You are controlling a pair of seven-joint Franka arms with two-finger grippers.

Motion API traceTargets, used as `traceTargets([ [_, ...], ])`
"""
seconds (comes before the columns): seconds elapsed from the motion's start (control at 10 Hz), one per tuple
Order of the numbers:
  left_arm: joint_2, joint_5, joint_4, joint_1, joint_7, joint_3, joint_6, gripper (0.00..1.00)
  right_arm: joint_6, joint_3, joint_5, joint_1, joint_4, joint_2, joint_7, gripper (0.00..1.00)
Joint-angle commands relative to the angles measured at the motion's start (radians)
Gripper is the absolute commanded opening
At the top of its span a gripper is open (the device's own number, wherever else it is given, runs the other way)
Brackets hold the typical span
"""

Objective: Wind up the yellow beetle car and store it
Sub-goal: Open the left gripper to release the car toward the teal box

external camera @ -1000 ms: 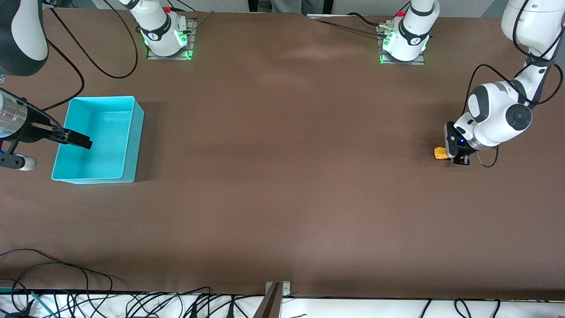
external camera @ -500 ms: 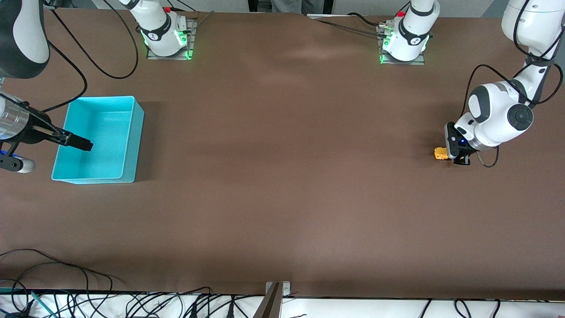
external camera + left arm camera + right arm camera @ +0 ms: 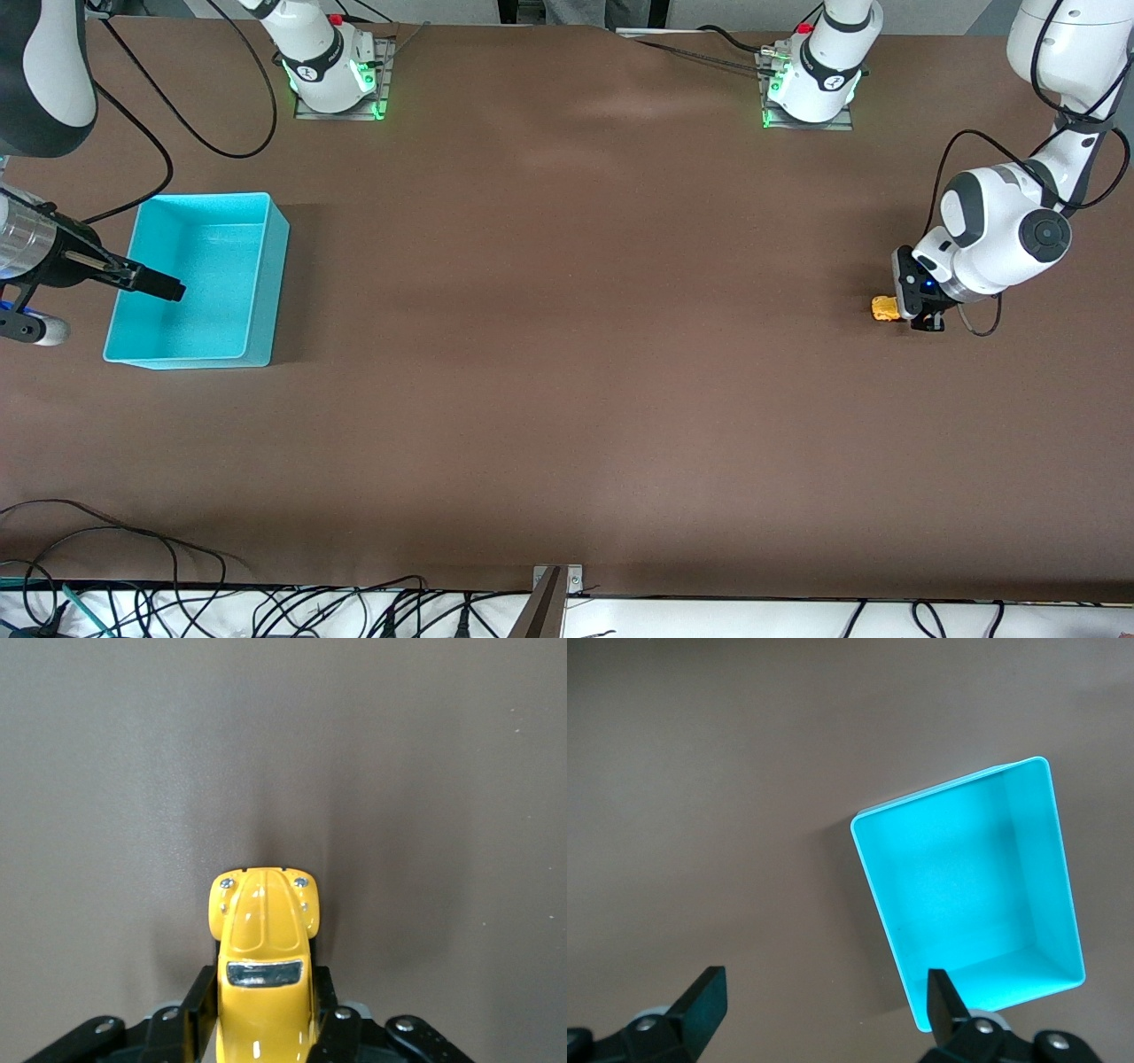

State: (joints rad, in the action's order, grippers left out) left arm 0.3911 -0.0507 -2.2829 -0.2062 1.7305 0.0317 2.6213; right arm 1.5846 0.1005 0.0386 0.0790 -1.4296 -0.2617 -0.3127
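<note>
Item: yellow beetle car (image 3: pixel 264 970), my left gripper (image 3: pixel 262 1020) opening astride it; right gripper (image 3: pixel 824 1003) apart, waiting over turquoise bin (image 3: pixel 257 232); risk: slackening grip lets it roll.

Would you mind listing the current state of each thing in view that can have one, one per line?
yellow beetle car: upright on the table at the left arm's end, between the left gripper's fingers.
left gripper: low at the table, fingers along both sides of the car.
right gripper: open, empty, hanging over the bin's edge.
turquoise bin: upright, open-topped, nothing inside, at the right arm's end.
</note>
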Motion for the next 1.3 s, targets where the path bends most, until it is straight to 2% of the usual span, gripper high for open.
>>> traceTargets([
  [0.0, 0.086, 0.031, 0.057, -0.002, -0.006, 0.002, 0.029, 1.0, -0.008, 0.004, 0.007, 0.004, -0.023, 0.027, 0.012, 1.0],
  [0.7, 0.048, 0.031, 0.054, 0.002, -0.02, 0.002, 0.028, 1.0, -0.009, 0.001, 0.007, 0.004, -0.02, 0.027, 0.021, 1.0],
  [1.0, -0.104, 0.028, 0.043, 0.01, -0.017, 0.004, -0.05, 1.0, -0.006, -0.012, 0.006, 0.004, -0.017, 0.025, 0.104, 1.0],
  [1.2, -0.153, 0.028, 0.027, 0.011, -0.019, 0.002, -0.055, 1.0, -0.009, -0.022, 0.001, 0.004, -0.017, 0.021, 0.182, 1.0],
])
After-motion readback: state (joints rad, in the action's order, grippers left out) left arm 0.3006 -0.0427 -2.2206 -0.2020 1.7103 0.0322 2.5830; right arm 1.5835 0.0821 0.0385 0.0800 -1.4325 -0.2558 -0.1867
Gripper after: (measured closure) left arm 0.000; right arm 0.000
